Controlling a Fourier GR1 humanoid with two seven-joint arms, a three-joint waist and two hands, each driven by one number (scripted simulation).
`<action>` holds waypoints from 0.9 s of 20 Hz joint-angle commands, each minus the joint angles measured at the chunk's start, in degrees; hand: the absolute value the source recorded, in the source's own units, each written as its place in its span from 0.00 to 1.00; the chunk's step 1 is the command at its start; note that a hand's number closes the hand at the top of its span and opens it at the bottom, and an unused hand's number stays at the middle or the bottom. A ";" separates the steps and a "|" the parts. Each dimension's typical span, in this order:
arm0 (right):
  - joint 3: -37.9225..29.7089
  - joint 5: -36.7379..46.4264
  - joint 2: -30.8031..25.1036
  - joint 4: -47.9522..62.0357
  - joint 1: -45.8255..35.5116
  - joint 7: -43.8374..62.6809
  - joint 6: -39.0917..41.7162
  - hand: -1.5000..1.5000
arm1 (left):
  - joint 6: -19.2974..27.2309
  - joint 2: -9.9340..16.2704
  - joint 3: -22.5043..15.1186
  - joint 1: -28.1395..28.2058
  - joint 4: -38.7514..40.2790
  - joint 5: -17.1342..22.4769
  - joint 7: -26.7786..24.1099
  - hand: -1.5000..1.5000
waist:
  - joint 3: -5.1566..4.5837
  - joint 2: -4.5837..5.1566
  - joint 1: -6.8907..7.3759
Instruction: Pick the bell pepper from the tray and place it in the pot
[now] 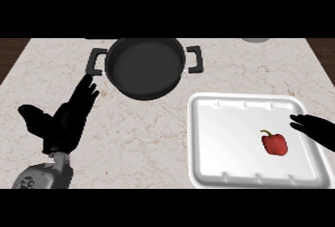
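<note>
Bell pepper (274, 143) on tray (216, 168), pot (144, 66) behind; R hand (317, 128) open nr pepper, holds nothing; L hand (68, 117) open, resting.

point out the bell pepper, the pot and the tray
bell pepper (275, 145), head view, on its red body
pot (145, 66), head view, on its dark inner floor
tray (222, 133), head view, on its bare white floor

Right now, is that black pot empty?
Empty: the pot shows only its dark bare bottom; the bell pepper lies on the tray.
</note>
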 commanded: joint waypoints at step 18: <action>4.90 19.20 9.19 4.41 -5.36 6.86 0.13 0.00 | -4.18 -4.12 2.29 3.35 -0.64 -3.98 -2.03 0.50 | 0.00 0.00 0.14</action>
